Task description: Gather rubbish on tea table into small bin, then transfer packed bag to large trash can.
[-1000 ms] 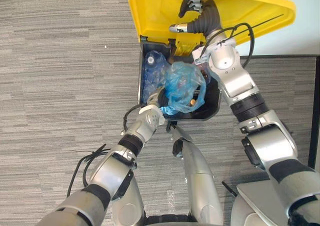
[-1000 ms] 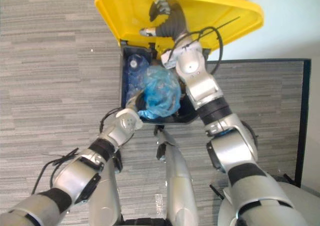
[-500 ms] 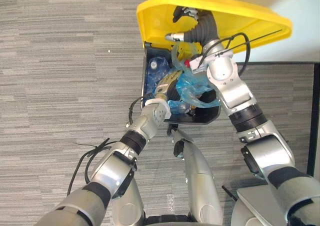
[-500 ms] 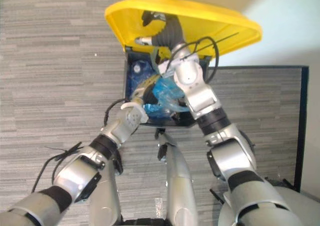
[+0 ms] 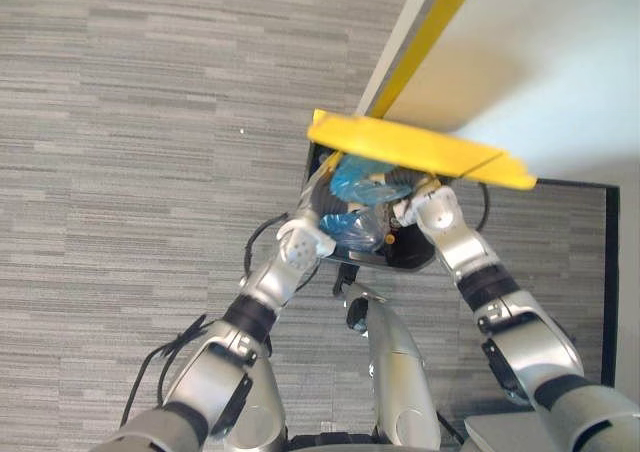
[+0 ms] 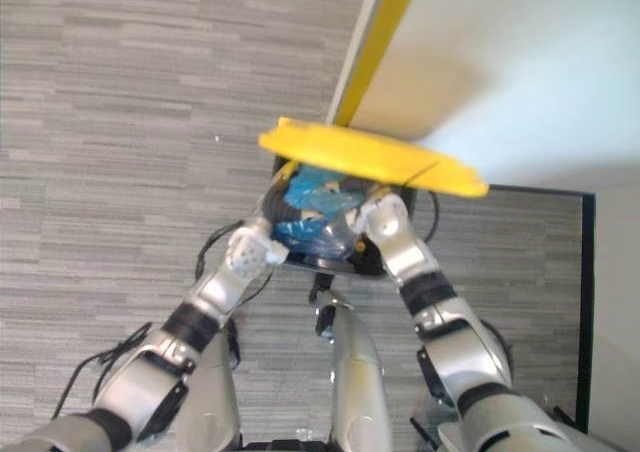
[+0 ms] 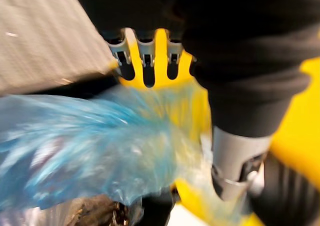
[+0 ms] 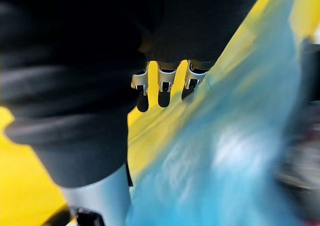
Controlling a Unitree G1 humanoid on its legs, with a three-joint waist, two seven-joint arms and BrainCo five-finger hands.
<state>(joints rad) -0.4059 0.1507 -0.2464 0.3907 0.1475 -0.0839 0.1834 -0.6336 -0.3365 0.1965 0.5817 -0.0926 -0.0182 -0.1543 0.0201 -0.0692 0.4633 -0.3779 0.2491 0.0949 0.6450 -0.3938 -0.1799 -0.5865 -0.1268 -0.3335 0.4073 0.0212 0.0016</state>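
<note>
blue packed bag [image 5: 357, 179] is in the large trash can [image 5: 412, 260], up near the rim. yellow lid [image 5: 420, 154] is tilted low over the opening, and both arms reach in under it. left hand [image 7: 144, 48]: fingers straight, pointing at the lid's yellow underside, bag just beside them, not gripped. right hand [image 8: 164, 83]: fingers out toward the lid too, blue plastic next to them, holding nothing. can stands on grey carpet floor [image 5: 120, 122].

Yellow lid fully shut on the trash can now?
No, the yellow lid is tilted up off the trash can, and the blue bag shows in the gap beneath it.
</note>
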